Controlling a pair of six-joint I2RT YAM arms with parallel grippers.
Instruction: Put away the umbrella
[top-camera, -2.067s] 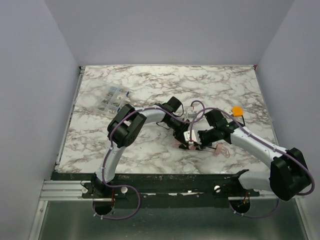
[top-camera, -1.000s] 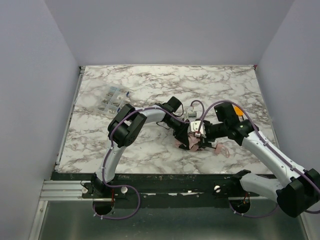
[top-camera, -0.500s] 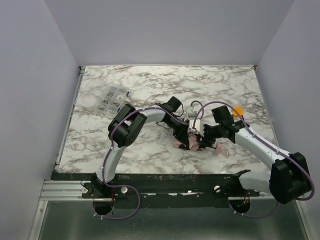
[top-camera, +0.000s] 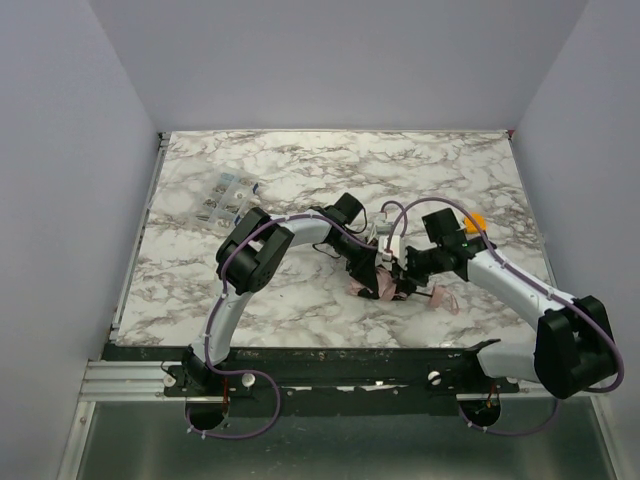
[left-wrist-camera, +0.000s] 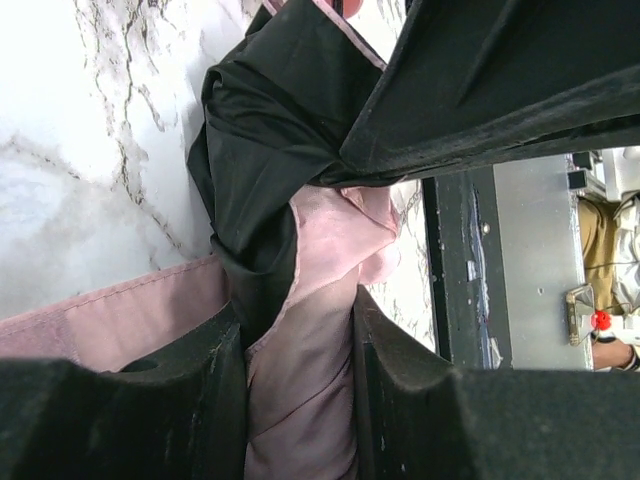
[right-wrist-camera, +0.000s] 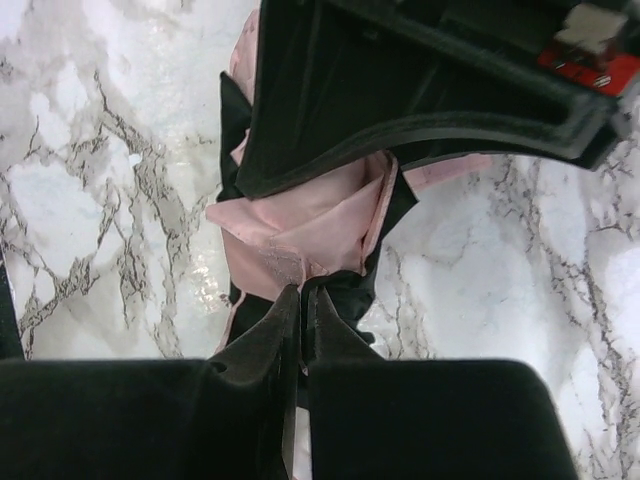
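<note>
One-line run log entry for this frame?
task: put away umbrella | left gripper: shut on pink fold | right gripper: pinched shut on fabric edge | state: bunched on table, not stowed

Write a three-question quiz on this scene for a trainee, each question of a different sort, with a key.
1. True or false: the left pincer is clamped on fabric of the umbrella.
2. Where is the small orange object? A) on the table, just beyond the right arm; B) tucked inside the folds of pink fabric; C) off the marble top, at the near edge.
3. Fill in the blank: the right pincer has its jaws ___ at the edge of the pink fabric.

Key: 1 true; 2 A; 3 shut.
</note>
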